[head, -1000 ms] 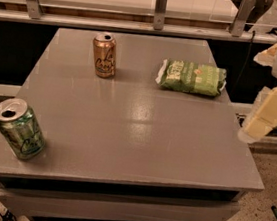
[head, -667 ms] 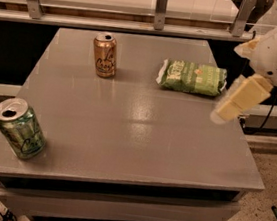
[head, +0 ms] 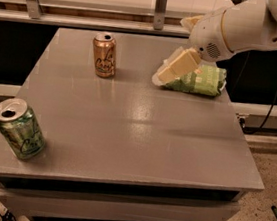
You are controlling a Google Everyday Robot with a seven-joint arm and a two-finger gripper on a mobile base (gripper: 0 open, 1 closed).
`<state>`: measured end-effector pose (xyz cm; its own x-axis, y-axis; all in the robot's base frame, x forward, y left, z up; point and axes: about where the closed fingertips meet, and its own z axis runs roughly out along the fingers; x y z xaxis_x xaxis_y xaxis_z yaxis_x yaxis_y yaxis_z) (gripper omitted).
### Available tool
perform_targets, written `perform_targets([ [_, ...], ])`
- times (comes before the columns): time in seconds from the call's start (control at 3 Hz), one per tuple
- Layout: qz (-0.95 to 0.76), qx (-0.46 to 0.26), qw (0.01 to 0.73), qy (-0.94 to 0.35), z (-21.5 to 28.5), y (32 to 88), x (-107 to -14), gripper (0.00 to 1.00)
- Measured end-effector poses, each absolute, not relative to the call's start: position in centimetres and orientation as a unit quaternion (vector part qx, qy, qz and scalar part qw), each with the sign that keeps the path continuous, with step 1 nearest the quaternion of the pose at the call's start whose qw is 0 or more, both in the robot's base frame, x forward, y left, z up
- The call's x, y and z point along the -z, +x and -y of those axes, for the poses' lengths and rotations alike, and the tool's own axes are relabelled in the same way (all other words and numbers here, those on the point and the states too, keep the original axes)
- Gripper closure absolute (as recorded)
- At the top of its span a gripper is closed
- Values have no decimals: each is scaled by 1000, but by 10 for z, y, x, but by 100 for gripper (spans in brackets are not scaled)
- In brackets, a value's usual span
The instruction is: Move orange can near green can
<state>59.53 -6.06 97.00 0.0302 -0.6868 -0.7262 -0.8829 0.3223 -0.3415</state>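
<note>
Hovering at table (head: 140,133) 1 o'clock, over green snack bag (head: 202,81) edge: gripper (head: 176,67), carrying nothing, wide open. Standing at 11 o'clock: orange can (head: 104,55). Sitting at 8 o'clock, well apart: green can (head: 20,129). Likely light, thin-walled, slick; calling for mid-body grasp.

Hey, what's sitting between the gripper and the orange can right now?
Nothing: in the camera view only bare grey table separates the gripper, hovering at the left end of the green snack bag, from the orange can.
</note>
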Motion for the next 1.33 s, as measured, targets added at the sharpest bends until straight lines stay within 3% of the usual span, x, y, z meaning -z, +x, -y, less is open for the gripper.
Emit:
perform_targets([
  [0.67, -663, -146, 463, -569, 40, 618, -970, 0],
  [1.0, -624, -215, 507, -555, -11, 668, -969, 0],
  [1.33, -611, -234, 506, -562, -46, 691, -957, 0],
])
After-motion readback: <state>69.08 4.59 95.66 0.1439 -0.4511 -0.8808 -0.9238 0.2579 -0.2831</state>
